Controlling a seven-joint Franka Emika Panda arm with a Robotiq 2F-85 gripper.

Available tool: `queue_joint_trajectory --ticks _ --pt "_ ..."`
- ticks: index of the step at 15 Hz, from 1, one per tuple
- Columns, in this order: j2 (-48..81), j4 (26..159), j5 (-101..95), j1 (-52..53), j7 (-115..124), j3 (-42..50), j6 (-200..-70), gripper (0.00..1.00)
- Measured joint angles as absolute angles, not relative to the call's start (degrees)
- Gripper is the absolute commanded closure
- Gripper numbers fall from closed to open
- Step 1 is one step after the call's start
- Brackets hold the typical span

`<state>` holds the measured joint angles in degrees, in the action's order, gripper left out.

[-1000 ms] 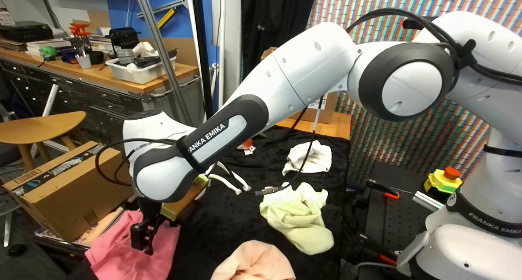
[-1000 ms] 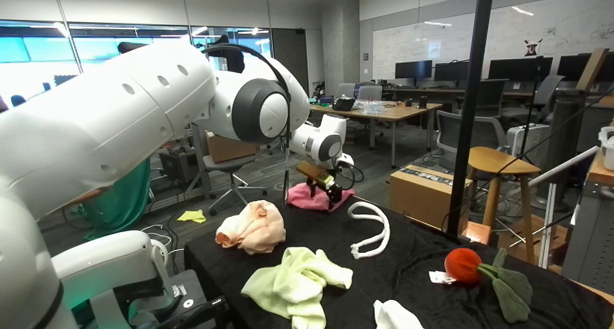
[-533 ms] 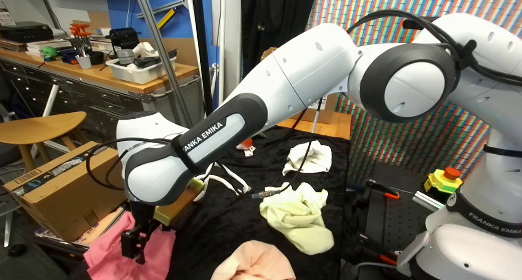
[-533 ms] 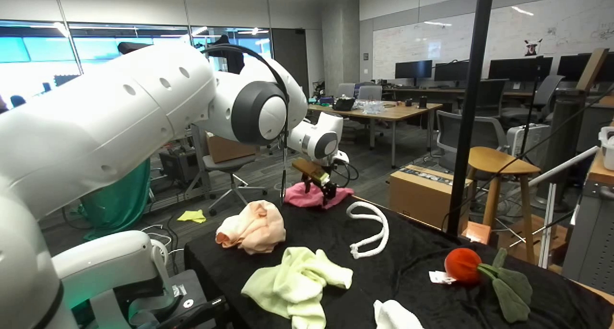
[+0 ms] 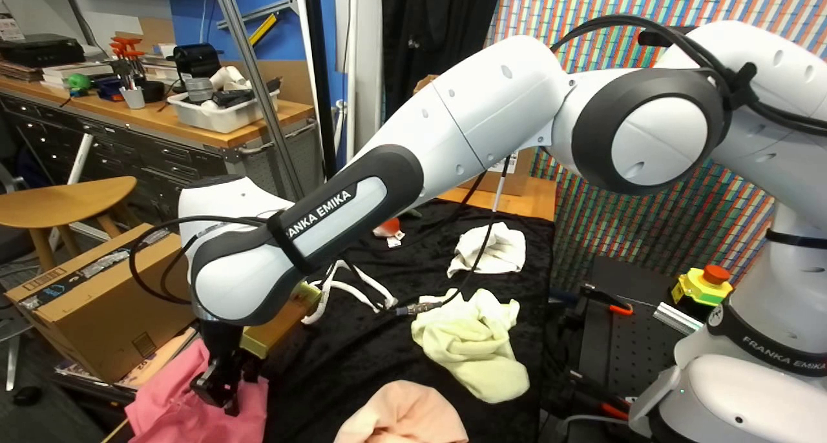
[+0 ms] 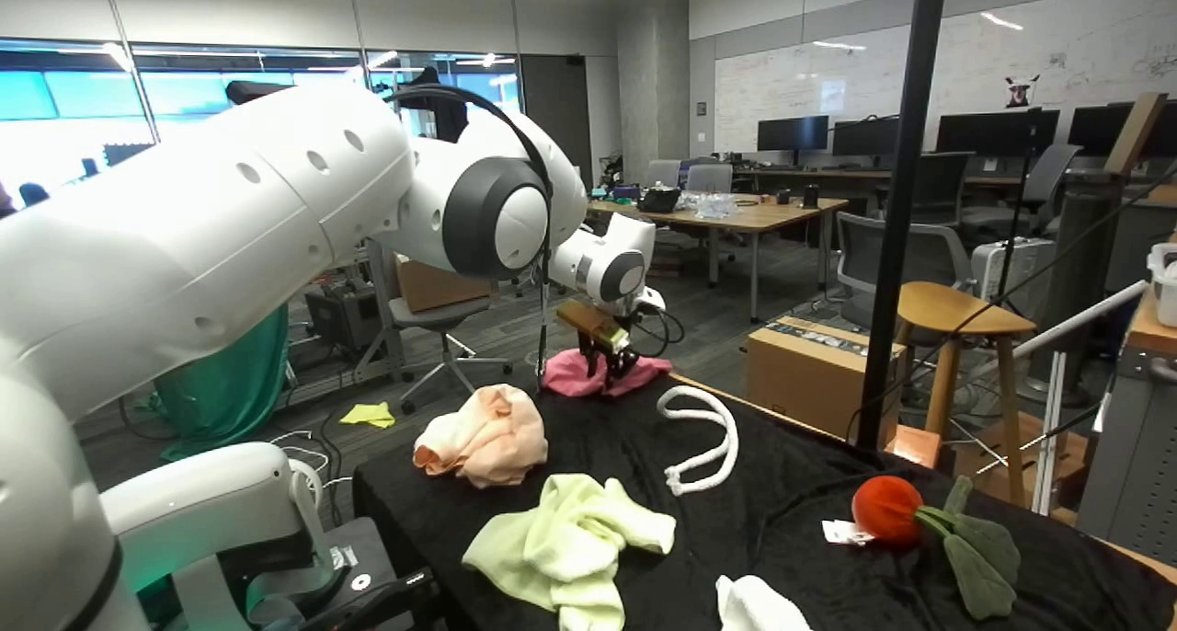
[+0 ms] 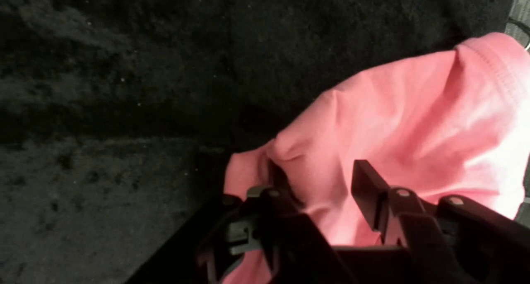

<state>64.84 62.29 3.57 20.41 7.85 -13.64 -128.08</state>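
A crumpled pink cloth lies at the far end of the black-covered table, and the gripper is down at it. In the other exterior camera's picture the fingers reach into the pink cloth. Seen from the wrist, the gripper has its fingers partly closed but still apart, with folds of pink cloth in and behind the gap. The right finger shows against the cloth. The other fingertip is dark and partly covered by a fold. No tight pinch is visible.
A white rope, a peach cloth, a light green cloth, a white cloth and a red plush vegetable lie on the black cover. Beyond the table edge stands a cardboard box; a black pole rises nearby.
The gripper has moved farther from the robot's base, and its fingers have drawn closer together. The pink cloth and the white rope have shifted slightly; more of the bare table edge shows.
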Motion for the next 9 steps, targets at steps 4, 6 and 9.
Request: queue_joint_trajectory --ticks 4,6,9 --pt "64.8 61.9 3.6 20.1 6.6 -14.1 -127.4 0.96" --pt "64.4 61.9 3.6 20.0 5.8 -14.3 -127.3 0.93" --pt "63.3 61.9 3.6 20.0 5.1 -14.5 -127.3 0.92"
